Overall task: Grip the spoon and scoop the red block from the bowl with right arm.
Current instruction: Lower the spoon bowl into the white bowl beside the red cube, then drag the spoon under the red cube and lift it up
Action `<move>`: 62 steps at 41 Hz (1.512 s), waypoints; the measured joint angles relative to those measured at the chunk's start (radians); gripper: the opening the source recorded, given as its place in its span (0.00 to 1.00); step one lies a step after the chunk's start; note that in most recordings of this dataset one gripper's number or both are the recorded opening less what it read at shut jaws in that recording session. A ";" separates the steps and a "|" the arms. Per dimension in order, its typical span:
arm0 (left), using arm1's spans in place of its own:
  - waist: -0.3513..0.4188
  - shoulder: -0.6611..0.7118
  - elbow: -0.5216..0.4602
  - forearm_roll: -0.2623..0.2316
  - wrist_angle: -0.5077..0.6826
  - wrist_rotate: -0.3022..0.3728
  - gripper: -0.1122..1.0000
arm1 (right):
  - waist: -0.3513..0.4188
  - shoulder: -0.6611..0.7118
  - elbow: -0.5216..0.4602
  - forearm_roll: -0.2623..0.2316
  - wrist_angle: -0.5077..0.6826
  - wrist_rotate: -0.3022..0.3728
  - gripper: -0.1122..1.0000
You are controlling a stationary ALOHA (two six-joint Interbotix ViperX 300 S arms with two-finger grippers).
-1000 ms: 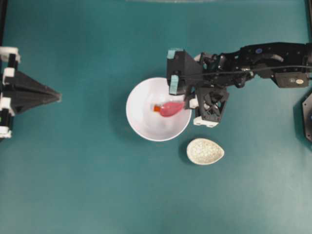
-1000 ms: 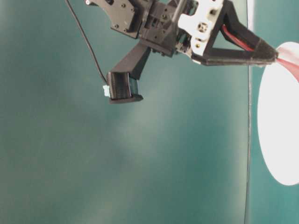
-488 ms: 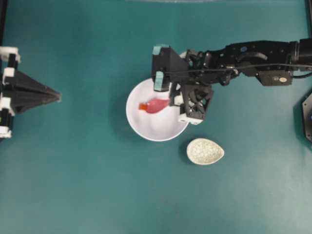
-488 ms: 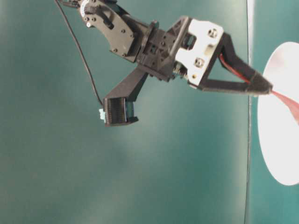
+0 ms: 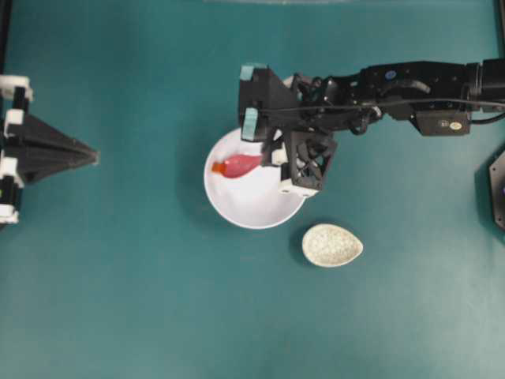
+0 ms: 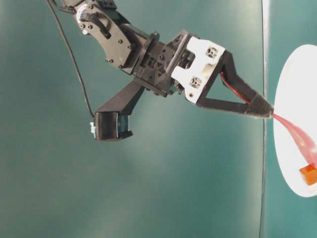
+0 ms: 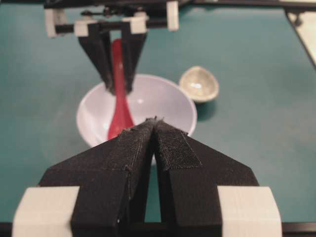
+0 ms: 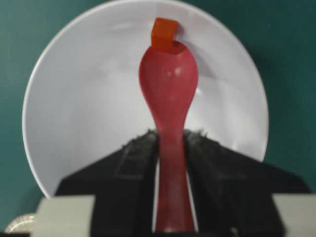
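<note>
Spoon (image 8: 169, 98) handle hidden in pincer (image 8: 170, 148)

A flat teal tabletop (image 5: 118, 300) fills the overhead frame. A large round white bowl (image 5: 245, 207) sits on it just right of centre. A small speckled beige egg-shaped dish (image 5: 332, 245) rests near the bowl's lower right, not touching.

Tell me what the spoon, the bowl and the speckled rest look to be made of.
Spoon: glossy pink-red, with small highlights; glazed ceramic or hard plastic, hard to tell which. Bowl: plain white, smooth with soft sheen; likely ceramic or melamine. Speckled rest: beige, flecked surface; looks like glazed stoneware.
</note>
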 measured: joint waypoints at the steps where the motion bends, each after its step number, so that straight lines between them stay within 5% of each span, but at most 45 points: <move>1: 0.002 0.002 0.000 0.000 0.000 0.000 0.12 | 0.000 0.000 0.000 -0.002 -0.003 -0.002 0.33; 32: 0.000 0.000 0.000 0.000 0.000 0.000 0.12 | 0.002 -0.032 0.038 0.006 -0.052 0.000 0.33; 62: 0.002 0.003 0.000 0.000 0.000 0.000 0.12 | 0.054 -0.212 0.278 0.086 -0.402 0.023 0.33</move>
